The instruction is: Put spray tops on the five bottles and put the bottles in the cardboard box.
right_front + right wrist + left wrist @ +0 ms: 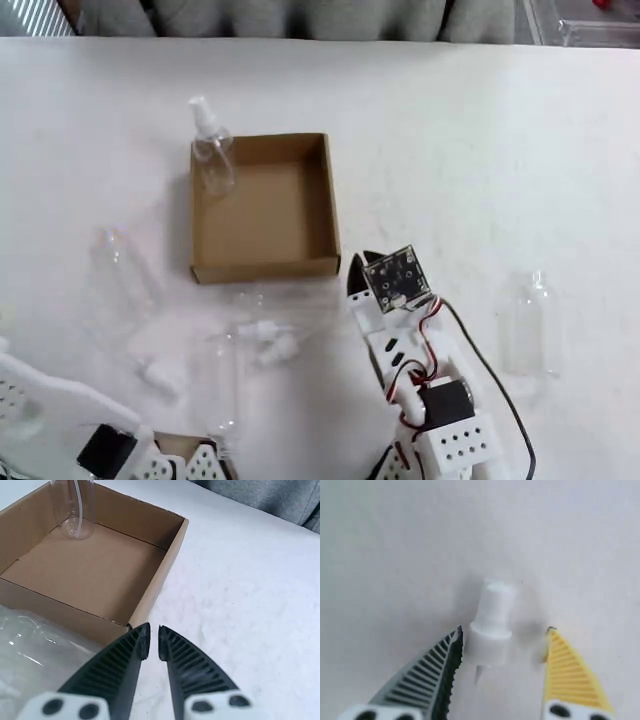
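A cardboard box [300,215] sits mid-table, and one clear bottle [212,152] with a spray top stands in its far left corner; the bottle's base [75,525] appears in the right wrist view. Other clear bottles lie on the table: left of the box [120,265], in front of it [285,297], nearer the front [225,385] and at the right [530,322]. A white spray top [492,625] stands between the fingers of my open left gripper [504,630]. My right gripper [153,637] is shut and holds nothing, at the box's near right corner [132,622].
Two loose spray tops [268,338] lie in front of the box, another [155,376] to their left. The left arm [95,440] is at the front left edge, the right arm [420,380] in front of the box's right corner.
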You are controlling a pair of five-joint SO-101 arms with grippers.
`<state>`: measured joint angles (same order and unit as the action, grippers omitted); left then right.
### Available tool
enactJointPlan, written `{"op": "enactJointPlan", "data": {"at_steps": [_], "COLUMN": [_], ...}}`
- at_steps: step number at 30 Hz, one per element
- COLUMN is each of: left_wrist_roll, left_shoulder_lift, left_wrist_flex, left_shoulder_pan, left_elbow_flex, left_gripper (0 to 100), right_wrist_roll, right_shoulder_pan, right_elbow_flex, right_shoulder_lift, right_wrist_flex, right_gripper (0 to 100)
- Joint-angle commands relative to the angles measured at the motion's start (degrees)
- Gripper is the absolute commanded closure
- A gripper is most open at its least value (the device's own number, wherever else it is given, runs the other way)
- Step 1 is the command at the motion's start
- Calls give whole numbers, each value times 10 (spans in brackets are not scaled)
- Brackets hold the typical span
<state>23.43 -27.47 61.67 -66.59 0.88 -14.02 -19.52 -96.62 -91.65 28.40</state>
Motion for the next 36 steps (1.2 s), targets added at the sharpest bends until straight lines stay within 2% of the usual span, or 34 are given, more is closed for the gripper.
{"op": "enactJointPlan", "data": {"at_steps": [1, 4, 8, 9, 11, 14, 18, 23, 29, 33, 36], "left_wrist_roll": [-33, -35, -31, -31, -31, -35, -59, -103, -144, -198, -243], "left_shoulder_lift": [7, 6, 5, 5, 9, 12, 48, 134, 265, 380, 477], "left_wrist_flex": [-8, -8, -8, -8, -7, -3, 70, 154, 208, 208, 208], "left_shoulder_pan": [13, 14, 19, 23, 25, 31, 40, 74, 168, 269, 364], "left_elbow_flex": [31, 30, 18, 13, -3, -9, 17, 25, -41, -124, -183], "left_gripper": [670, 731, 966, 990, 960, 981, 980, 980, 980, 980, 980], "right_wrist_roll": [-6, -6, -6, -6, -6, -6, -6, -6, -7, -11, -44], "right_shoulder_pan": [3, 3, 3, 3, 6, 13, 64, 80, 196, 250, 281], "right_elbow_flex": [-5, -5, -5, -5, -5, -5, -5, -5, 0, 2, 0], "right_shoulder_lift": [-3, -3, -4, -5, -7, -7, -13, -49, -121, -112, -112], "right_wrist_flex": [0, 0, 0, 0, 0, -1, -14, 20, 102, 148, 167], "right_gripper": [984, 984, 984, 984, 984, 984, 984, 984, 984, 984, 984]}}
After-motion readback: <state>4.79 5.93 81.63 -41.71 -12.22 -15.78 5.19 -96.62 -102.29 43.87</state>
